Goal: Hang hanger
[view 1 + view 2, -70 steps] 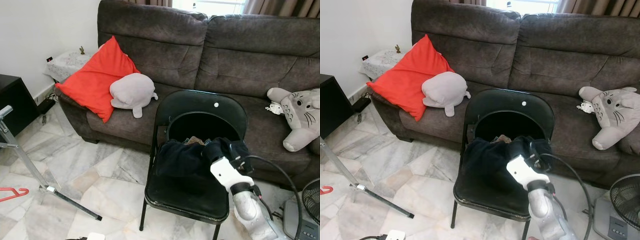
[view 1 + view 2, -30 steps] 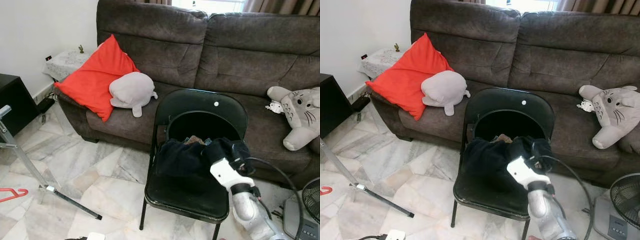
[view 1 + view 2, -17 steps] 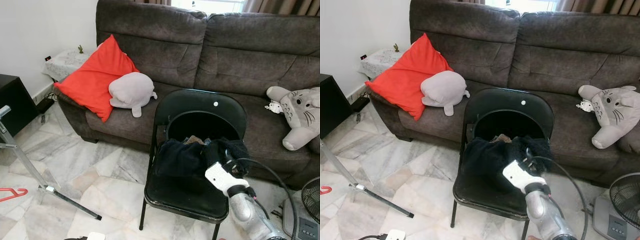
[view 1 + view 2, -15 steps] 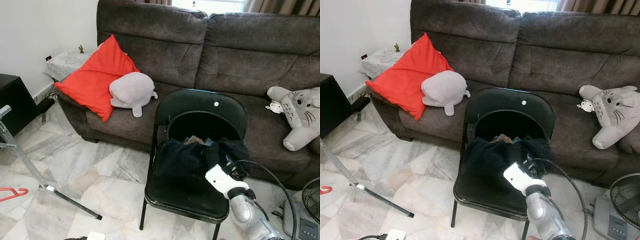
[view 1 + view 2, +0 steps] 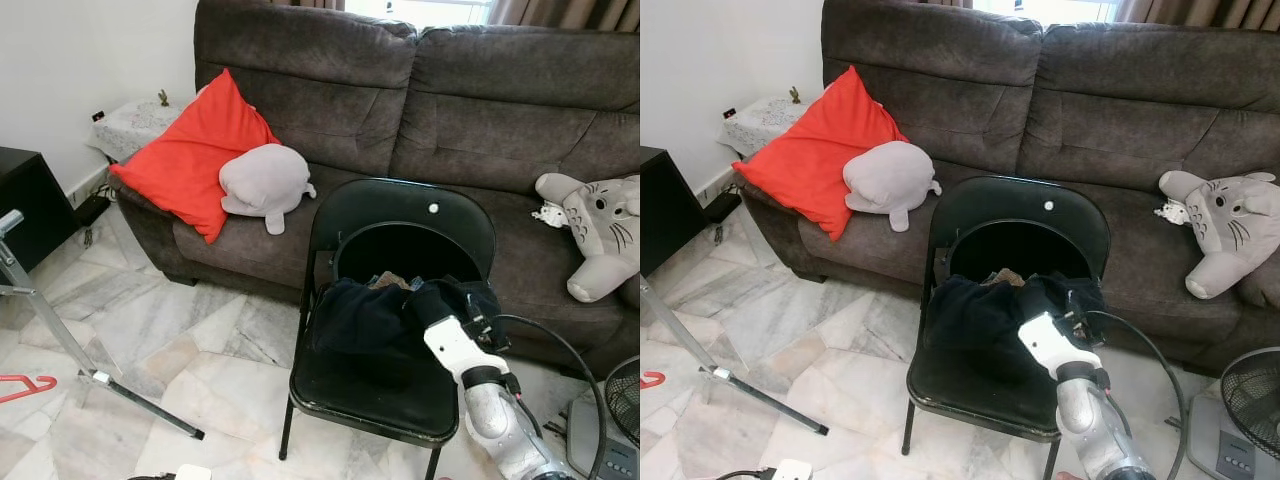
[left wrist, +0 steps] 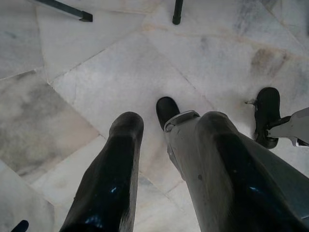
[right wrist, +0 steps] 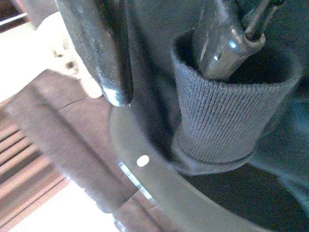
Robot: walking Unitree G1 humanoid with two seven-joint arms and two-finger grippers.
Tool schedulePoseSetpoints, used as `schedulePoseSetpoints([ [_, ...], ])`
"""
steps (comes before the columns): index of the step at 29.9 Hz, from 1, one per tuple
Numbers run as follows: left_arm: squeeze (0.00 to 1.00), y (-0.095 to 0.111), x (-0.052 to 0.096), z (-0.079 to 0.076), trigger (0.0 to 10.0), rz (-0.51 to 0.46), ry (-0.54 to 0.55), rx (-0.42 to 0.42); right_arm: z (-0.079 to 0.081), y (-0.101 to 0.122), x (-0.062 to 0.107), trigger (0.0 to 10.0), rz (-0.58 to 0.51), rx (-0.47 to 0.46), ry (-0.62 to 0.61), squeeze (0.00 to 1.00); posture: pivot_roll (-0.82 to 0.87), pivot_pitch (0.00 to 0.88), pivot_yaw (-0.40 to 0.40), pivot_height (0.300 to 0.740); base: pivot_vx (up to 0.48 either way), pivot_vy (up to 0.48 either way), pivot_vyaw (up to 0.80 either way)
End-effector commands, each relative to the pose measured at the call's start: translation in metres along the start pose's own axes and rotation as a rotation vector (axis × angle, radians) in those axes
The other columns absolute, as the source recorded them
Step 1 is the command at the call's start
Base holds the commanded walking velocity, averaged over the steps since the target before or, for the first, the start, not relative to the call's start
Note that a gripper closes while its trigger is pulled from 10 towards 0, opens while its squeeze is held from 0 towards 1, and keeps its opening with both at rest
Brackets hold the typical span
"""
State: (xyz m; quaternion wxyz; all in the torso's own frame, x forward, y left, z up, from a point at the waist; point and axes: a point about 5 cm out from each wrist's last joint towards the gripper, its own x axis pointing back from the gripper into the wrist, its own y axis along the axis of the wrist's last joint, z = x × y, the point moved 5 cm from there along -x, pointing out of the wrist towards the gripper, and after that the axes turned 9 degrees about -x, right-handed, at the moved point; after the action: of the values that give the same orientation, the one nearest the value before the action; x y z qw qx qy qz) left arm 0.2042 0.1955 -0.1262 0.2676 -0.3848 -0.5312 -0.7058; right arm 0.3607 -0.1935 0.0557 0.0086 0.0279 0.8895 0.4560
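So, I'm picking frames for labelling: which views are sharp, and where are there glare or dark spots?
Left eye view: sharp, evenly lit, window top blown out. Right wrist view: too close, the dark garment and finger soft, background overexposed. Left wrist view: floor clear, left gripper dark and slightly soft.

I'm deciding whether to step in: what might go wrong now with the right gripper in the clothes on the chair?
One finger of the right gripper sits inside a ribbed cuff, so the dark garment may snag or drag off the folding chair. Pulling could tip that chair. The red hanger lies far away on the floor.
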Motion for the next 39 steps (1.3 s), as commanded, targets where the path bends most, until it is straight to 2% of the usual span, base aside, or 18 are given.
schedulePoseSetpoints([
  [1, 0.00, -0.006, 0.001, 0.001, 10.0, 0.016, -0.003, -0.019, 0.008, -0.010, 0.006, 10.0, 0.050, -0.089, 0.036, 0.00, 0.03, 0.060, 0.019, 0.740, 0.000, 0.000, 0.00],
  [2, 0.00, -0.006, 0.001, 0.001, 10.0, 0.015, -0.003, -0.020, 0.012, -0.009, 0.007, 10.0, 0.046, -0.147, 0.051, 0.00, 0.03, 0.059, 0.021, 0.740, 0.000, 0.000, 0.00],
  [3, 0.00, -0.006, 0.001, 0.001, 10.0, 0.015, -0.003, -0.020, 0.012, -0.009, 0.007, 10.0, 0.046, -0.147, 0.051, 0.00, 0.03, 0.059, 0.021, 0.740, 0.000, 0.000, 0.00],
  [4, 0.00, -0.005, 0.001, 0.001, 10.0, 0.014, -0.003, -0.020, 0.012, 0.001, 0.006, 10.0, -0.005, -0.182, 0.052, 0.00, 0.03, 0.059, 0.021, 0.740, 0.000, 0.000, 0.00],
  [6, 0.00, -0.005, 0.001, 0.001, 10.0, 0.014, -0.003, -0.020, 0.011, 0.005, 0.006, 10.0, -0.026, -0.184, 0.049, 0.00, 0.03, 0.059, 0.021, 0.740, 0.000, 0.000, 0.00],
  [8, 0.00, -0.005, 0.001, 0.002, 10.0, 0.014, -0.002, -0.021, -0.002, 0.027, 0.003, 10.0, -0.150, -0.145, -0.015, 0.00, 0.03, 0.059, 0.021, 0.740, 0.000, 0.000, 0.00],
  [10, 0.00, -0.005, 0.001, 0.002, 10.0, 0.013, -0.002, -0.021, -0.006, 0.030, 0.003, 10.0, -0.163, -0.116, -0.050, 0.00, 0.03, 0.059, 0.021, 0.740, 0.000, 0.000, 0.00],
  [12, 0.00, -0.005, 0.001, 0.002, 10.0, 0.013, -0.003, -0.021, -0.008, 0.025, 0.003, 10.0, -0.137, -0.126, -0.069, 0.00, 0.03, 0.059, 0.021, 0.740, 0.000, 0.000, 0.00],
  [15, 0.00, -0.005, 0.001, 0.001, 10.0, 0.012, -0.004, -0.021, -0.002, 0.011, 0.004, 10.0, -0.060, -0.160, -0.040, 0.00, 0.03, 0.058, 0.021, 0.740, 0.000, 0.000, 0.00],
  [20, 0.00, -0.005, 0.001, 0.001, 10.0, 0.011, -0.002, -0.020, 0.006, -0.001, 0.006, 10.0, 0.006, -0.205, -0.003, 0.00, 0.03, 0.058, 0.021, 0.740, 0.000, 0.000, 0.00],
  [24, 0.00, -0.005, 0.001, 0.001, 10.0, 0.011, -0.001, -0.020, 0.010, -0.007, 0.008, 10.0, 0.053, -0.310, 0.010, 0.00, 0.03, 0.057, 0.017, 0.740, 0.000, 0.000, 0.00],
  [28, 0.00, -0.005, 0.001, 0.001, 10.0, 0.011, -0.001, -0.019, 0.011, -0.009, 0.009, 10.0, 0.067, -0.320, 0.013, 0.00, 0.03, 0.056, 0.016, 0.740, 0.000, 0.000, 0.00],
  [33, 0.00, -0.005, 0.001, 0.001, 10.0, 0.009, -0.002, -0.019, 0.014, -0.009, 0.011, 10.0, 0.053, -0.278, 0.045, 0.00, 0.03, 0.055, 0.016, 0.740, 0.000, 0.000, 0.00],
  [39, 0.00, -0.005, 0.001, 0.001, 10.0, 0.008, -0.003, -0.020, 0.021, -0.007, 0.014, 10.0, 0.066, -0.388, 0.088, 0.00, 0.03, 0.055, 0.016, 0.740, 0.000, 0.000, 0.00],
])
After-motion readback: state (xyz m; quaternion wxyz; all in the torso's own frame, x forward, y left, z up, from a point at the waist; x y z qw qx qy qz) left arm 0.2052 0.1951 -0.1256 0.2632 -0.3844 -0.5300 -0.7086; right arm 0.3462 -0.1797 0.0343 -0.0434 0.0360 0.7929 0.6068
